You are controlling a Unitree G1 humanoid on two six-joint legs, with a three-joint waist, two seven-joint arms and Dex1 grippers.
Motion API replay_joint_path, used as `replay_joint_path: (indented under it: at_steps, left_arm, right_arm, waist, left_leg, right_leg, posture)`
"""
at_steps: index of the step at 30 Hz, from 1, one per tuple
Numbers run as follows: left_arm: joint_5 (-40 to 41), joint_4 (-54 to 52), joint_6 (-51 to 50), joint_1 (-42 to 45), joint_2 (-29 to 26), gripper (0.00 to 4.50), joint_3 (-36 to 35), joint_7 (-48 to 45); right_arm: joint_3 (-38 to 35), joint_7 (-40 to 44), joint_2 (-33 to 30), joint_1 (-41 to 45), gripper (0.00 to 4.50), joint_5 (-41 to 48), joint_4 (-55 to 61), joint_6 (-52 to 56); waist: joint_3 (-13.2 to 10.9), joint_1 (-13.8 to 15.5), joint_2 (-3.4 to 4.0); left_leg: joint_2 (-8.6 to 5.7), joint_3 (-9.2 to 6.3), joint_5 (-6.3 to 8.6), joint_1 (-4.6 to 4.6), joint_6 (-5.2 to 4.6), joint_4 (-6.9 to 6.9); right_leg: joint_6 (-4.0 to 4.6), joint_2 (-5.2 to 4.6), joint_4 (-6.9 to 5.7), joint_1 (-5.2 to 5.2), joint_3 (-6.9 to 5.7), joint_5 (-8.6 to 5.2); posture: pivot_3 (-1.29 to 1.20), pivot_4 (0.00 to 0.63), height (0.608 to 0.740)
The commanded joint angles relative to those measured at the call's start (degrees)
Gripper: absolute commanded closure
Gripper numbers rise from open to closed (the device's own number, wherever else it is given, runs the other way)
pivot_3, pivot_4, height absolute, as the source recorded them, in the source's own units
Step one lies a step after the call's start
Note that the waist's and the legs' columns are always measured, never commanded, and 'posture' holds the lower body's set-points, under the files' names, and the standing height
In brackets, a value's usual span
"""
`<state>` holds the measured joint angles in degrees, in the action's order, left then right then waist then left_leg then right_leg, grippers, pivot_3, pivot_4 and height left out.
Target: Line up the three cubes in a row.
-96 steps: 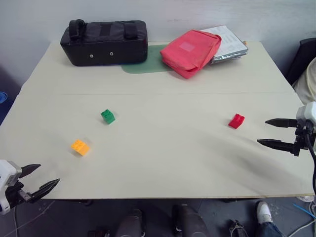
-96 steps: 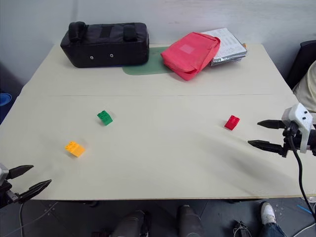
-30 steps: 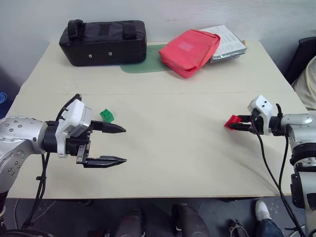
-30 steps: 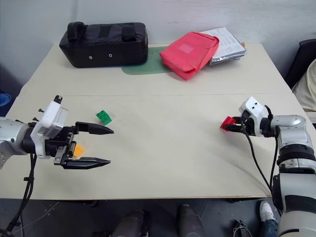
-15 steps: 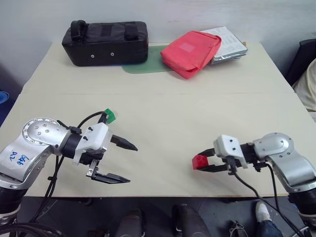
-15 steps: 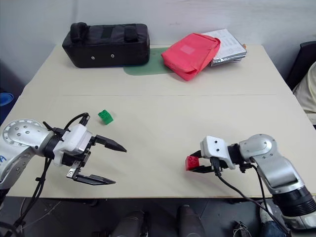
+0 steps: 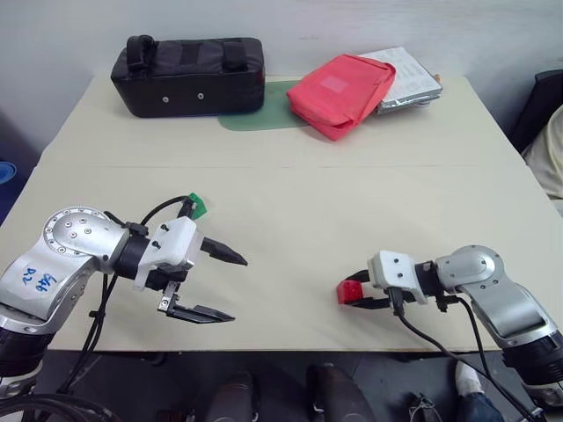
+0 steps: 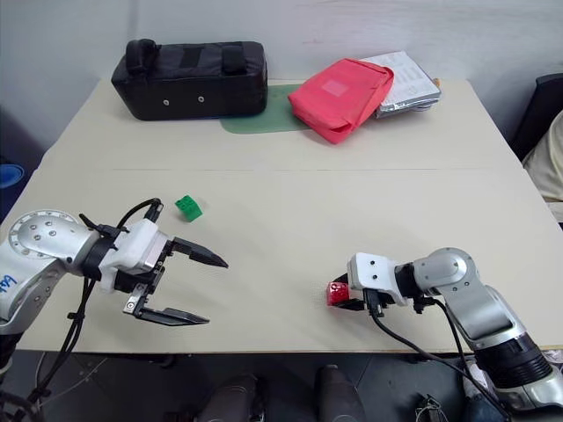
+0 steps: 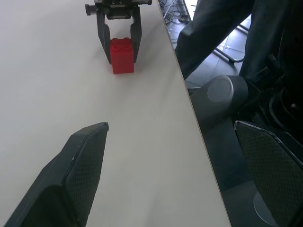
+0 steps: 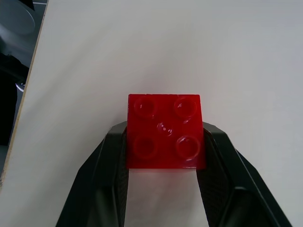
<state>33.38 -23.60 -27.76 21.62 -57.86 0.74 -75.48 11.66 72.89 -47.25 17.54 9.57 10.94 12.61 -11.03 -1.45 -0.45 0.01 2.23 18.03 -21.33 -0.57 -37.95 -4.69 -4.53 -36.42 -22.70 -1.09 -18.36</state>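
Gripping the red brick [image 10: 164,130], the right gripper [image 8: 339,295] should set it down near the table's front edge; left gripper [image 7: 227,286] jaws wide.

The right gripper [image 7: 354,295] sits near the table's [image 7: 352,202] front edge with a brick [image 10: 165,130] between its fingers. The left gripper [image 7: 220,287] hangs well to its left. A second brick [image 7: 196,206] lies just behind the left gripper. Far behind both hands, a case [image 7: 187,75] lies left of a pouch [image 7: 341,92].
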Motion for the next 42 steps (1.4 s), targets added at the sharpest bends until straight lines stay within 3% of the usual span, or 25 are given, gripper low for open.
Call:
replay_joint_path:
  at_steps: [1, 10, 16, 19, 22, 27, 31, 35, 39, 42]
  left_arm:
    - [-1.04, 0.47, 1.08, 0.83, 0.57, 0.0, -0.04, 0.29]
    - [-0.94, 0.58, 0.43, -0.85, 0.58, 0.0, -1.44, 1.11]
    - [-0.68, -0.04, -0.87, -11.06, 0.53, 0.0, -10.4, 6.73]
    - [-0.44, -3.43, -3.73, -22.45, 3.84, 0.0, -22.35, 13.89]
    - [0.17, -6.37, -5.79, -30.54, 7.16, 0.0, -30.93, 17.91]
    - [-2.48, -6.69, -2.64, -45.29, 11.5, 0.0, -43.09, 16.96]
    - [-2.86, 0.35, -1.58, -42.41, 9.02, 0.0, -46.07, 18.31]
    - [-1.52, 5.97, -4.06, -33.54, 4.69, 0.0, -43.63, 20.2]
    - [-3.91, 12.32, -5.5, -19.87, 1.33, 0.0, -32.79, 22.95]
    - [-9.64, 20.69, -3.67, -6.68, 0.74, 0.0, -19.73, 22.06]
  right_arm:
    - [0.65, -0.2, 0.38, 0.88, 3.02, -0.28, -0.23, -0.66]
    - [-2.17, 0.52, -1.28, 0.73, 0.06, 3.67, 2.63, 2.56]
    - [-9.24, 3.04, -4.29, 2.22, 0.02, 13.21, 6.55, 7.98]
    - [-13.31, 5.22, -5.36, 7.1, 0.02, 21.6, 6.93, 13.96]
    - [-14.42, 5.97, -5.85, 10.29, 0.02, 24.62, 6.01, 16.78]
    - [-15.36, 7.96, -6.98, 13.86, 0.02, 26.68, 3.48, 18.26]
    - [-15.93, 7.1, -6.31, 15.71, 0.02, 27.5, 2.36, 18.88]
    - [-16.59, 4.59, -5.3, 16.64, 0.02, 28.36, 2.44, 20.14]
    - [-16.96, 2.92, -4.96, 15.44, 0.02, 28.45, 4.03, 20.1]
    - [-17.62, 0.88, -4.56, 14.6, 0.02, 28.31, 5.18, 19.96]
  waist:
    - [0.0, 0.0, 0.0]
    - [0.0, 0.0, 0.0]
    - [0.0, -0.2, -0.01]
    - [-0.01, -0.45, 0.0]
    - [-0.01, -0.15, -0.04]
    - [-0.01, 0.01, -0.05]
    - [-0.01, 0.69, -0.05]
    - [-0.01, 0.79, -0.05]
    - [-0.01, 0.93, -0.04]
    - [-0.01, 0.97, -0.04]
  left_leg:
    - [0.0, 0.0, 0.0, 0.0, 0.0, -0.01]
    - [0.01, -0.01, 0.01, 0.0, -0.01, -0.01]
    - [0.08, -0.02, 0.08, 0.0, -0.13, -0.01]
    - [0.13, -0.02, 0.15, 0.04, -0.19, 0.02]
    - [0.16, -0.1, 0.18, 0.04, -0.19, 0.03]
    - [0.15, -0.13, 0.34, 0.03, -0.28, 0.04]
    - [0.13, -0.17, 0.39, 0.04, -0.31, 0.04]
    - [0.13, -0.18, 0.4, 0.03, -0.3, 0.06]
    - [0.09, -0.16, 0.41, 0.02, -0.26, 0.16]
    - [0.07, -0.14, 0.35, 0.0, -0.15, 0.23]
  right_leg:
    - [0.0, 0.0, 0.0, 0.0, 0.0, 0.0]
    - [0.0, 0.0, -0.02, 0.0, -0.01, 0.0]
    - [0.0, 0.0, -0.01, 0.0, 0.0, 0.0]
    - [0.01, 0.01, 0.04, -0.01, 0.03, -0.01]
    - [0.05, 0.0, 0.1, 0.0, -0.04, -0.03]
    - [0.06, -0.05, 0.36, 0.12, -0.11, -0.03]
    - [0.08, -0.11, 0.42, 0.15, -0.18, -0.03]
    - [0.1, -0.12, 0.42, 0.14, -0.18, -0.03]
    - [0.09, -0.16, 0.46, 0.1, -0.17, -0.03]
    - [0.08, -0.15, 0.45, 0.05, -0.17, -0.03]
  posture:
    - [0.0, 0.15, 0.74]
    - [0.0, 0.15, 0.74]
    - [0.0, 0.15, 0.74]
    - [0.0, 0.15, 0.74]
    - [0.0, 0.15, 0.74]
    - [0.0, 0.15, 0.74]
    - [0.0, 0.15, 0.74]
    - [0.0, 0.15, 0.74]
    - [0.0, 0.15, 0.74]
    - [0.0, 0.15, 0.74]
